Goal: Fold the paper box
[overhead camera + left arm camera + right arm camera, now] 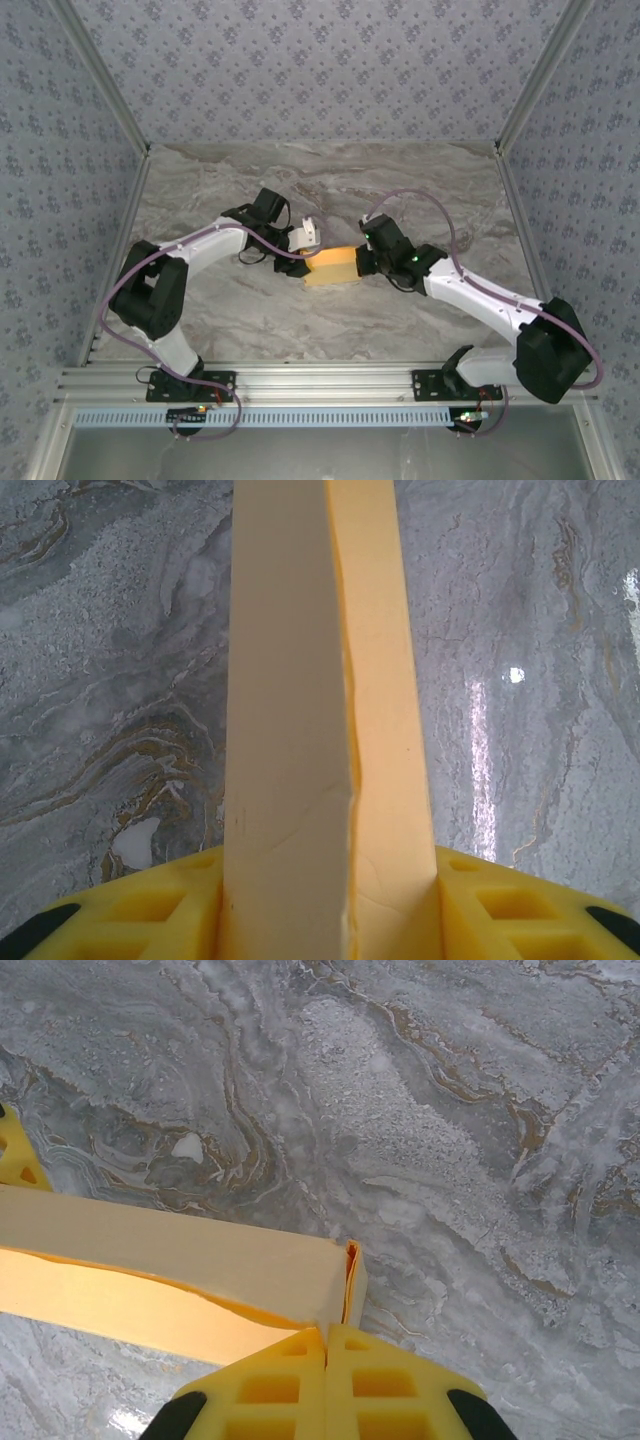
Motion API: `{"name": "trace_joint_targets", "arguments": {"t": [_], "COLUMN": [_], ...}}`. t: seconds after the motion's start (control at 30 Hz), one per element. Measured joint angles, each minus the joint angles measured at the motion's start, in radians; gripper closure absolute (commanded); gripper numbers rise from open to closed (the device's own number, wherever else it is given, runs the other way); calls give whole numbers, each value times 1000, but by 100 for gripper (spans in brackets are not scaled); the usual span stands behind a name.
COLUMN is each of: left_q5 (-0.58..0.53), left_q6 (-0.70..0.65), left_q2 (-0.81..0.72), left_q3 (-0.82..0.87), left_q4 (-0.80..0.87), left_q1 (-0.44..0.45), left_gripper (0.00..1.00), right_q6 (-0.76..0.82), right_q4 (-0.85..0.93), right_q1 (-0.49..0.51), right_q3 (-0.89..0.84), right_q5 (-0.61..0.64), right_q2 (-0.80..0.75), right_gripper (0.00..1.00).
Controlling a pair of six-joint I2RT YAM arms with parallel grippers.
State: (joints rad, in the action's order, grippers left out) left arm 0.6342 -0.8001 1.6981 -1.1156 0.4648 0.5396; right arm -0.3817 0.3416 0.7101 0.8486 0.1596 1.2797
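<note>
The paper box (332, 268) is a yellow-orange card shape at the middle of the marble table (330, 180), between both arms. My left gripper (305, 252) is at its left end. In the left wrist view the box (300, 680) runs up from between the yellow fingers (520, 905), which are at its two sides, but my left gripper (330, 905) is not shut on it. My right gripper (365, 262) is at the box's right end. In the right wrist view its jaws (327, 1335) are closed, pinching the corner edge of the box (180, 1250).
Patterned walls (320, 60) enclose the table on three sides, with metal posts (100, 75) at the corners. A metal rail (320, 380) carrying the arm bases runs along the near edge. Bare marble lies behind and in front of the box.
</note>
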Motion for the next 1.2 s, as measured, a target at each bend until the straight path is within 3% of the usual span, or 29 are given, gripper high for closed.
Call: {"name": "trace_joint_targets", "arguments": {"t": [0.6,0.9,1.2], "left_q5": [-22,-30,-210], "left_q6": [80,164,420], "left_q2": [-5,-80,-277], "left_q3": [-2,7,109], "left_q4": [-5,-49,-111], "left_q1": [-1,0,61], "left_gripper": [34,33,35], "right_q6": [-15,-15,-15], "right_q4": [-8,-6,0], "right_q1": [24,31,35], "right_q3": [-14,-13,-12], "right_q5": [44,55,63], "right_q2": [-10,-10,-10], "right_gripper": [97,97,97]}}
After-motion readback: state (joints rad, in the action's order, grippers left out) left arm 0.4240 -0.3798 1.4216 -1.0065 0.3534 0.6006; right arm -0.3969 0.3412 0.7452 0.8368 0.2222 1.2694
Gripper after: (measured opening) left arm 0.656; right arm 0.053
